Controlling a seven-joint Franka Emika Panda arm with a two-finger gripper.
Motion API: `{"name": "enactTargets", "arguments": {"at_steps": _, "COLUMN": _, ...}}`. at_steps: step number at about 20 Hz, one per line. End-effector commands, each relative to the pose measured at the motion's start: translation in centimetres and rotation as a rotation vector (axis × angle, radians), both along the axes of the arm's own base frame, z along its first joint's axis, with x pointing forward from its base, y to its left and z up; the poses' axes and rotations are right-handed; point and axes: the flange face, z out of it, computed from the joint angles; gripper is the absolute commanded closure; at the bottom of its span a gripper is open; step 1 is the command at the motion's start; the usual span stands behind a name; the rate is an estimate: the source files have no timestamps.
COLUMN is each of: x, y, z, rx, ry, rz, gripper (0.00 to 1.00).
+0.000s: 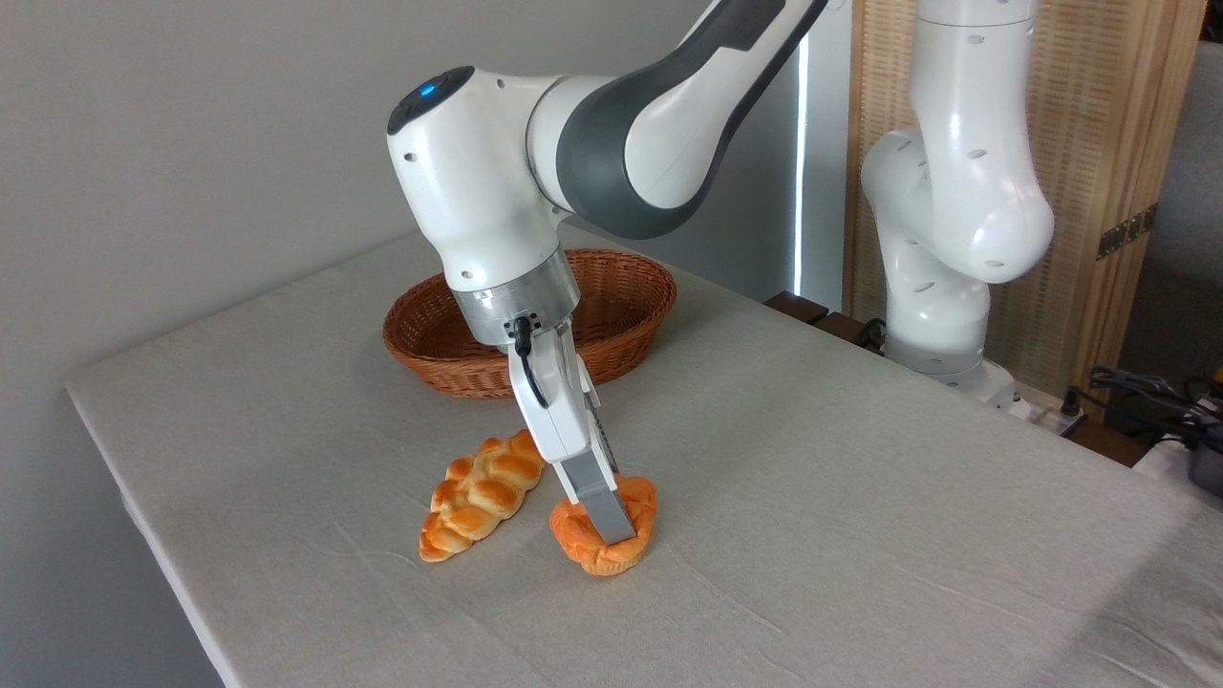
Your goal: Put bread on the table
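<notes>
Bread [577,535] is down on the table [860,497], and the gripper [611,521] is right on top of it, 1 grey finger planted across the bun's knobbly orange top. The other finger is hidden behind, so I cannot tell whether the claw is clamped on the bun or slack around it. The bun looks tipped, leaning toward the camera with its paler base low at the front, resting on the cloth.

Here's the danger: if the fingers let go while it sits tilted like that, it could roll or flop over. And if the arm lifts before the fingers part fully, the bun may ride up with them and drop.

Just left, the braided loaf [482,495] lies near the bun, seemingly not touching, so a sideways nudge on the way out could knock into it. Behind, the wicker basket [631,330] stands well apart, looking empty from here. A wrinkle in the cloth might also snag a sliding base.
</notes>
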Motion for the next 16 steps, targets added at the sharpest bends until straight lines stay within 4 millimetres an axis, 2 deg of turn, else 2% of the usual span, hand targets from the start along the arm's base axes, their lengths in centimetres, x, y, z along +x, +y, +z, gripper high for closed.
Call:
{"name": "enactTargets", "arguments": {"at_steps": 1, "x": -0.4, "y": 0.0, "z": 0.7, "rx": -0.005, "ry": 0.003, "rz": -0.017, "gripper": 0.0}}
{"name": "enactTargets", "arguments": {"at_steps": 6, "x": -1.1, "y": 0.5, "z": 0.7, "rx": 0.004, "ry": 0.052, "rz": 0.007, "gripper": 0.0}}
{"name": "enactTargets", "arguments": {"at_steps": 8, "x": -0.8, "y": 2.1, "z": 3.0, "rx": -0.007, "ry": 0.039, "rz": 0.037, "gripper": 0.0}}
{"name": "enactTargets", "arguments": {"at_steps": 9, "x": -0.8, "y": 2.0, "z": 3.6, "rx": -0.006, "ry": 0.046, "rz": 0.039, "gripper": 0.0}}
{"name": "enactTargets", "arguments": {"at_steps": 11, "x": -0.2, "y": 0.9, "z": 6.7, "rx": -0.038, "ry": 0.027, "rz": 0.057, "gripper": 0.0}}
{"name": "enactTargets", "arguments": {"at_steps": 13, "x": 0.5, "y": -0.8, "z": 12.7, "rx": -0.149, "ry": -0.02, "rz": 0.175, "gripper": 0.0}}
{"name": "enactTargets", "arguments": {"at_steps": 16, "x": 0.9, "y": -0.7, "z": 18.0, "rx": -0.275, "ry": -0.069, "rz": 0.381, "gripper": 0.0}}
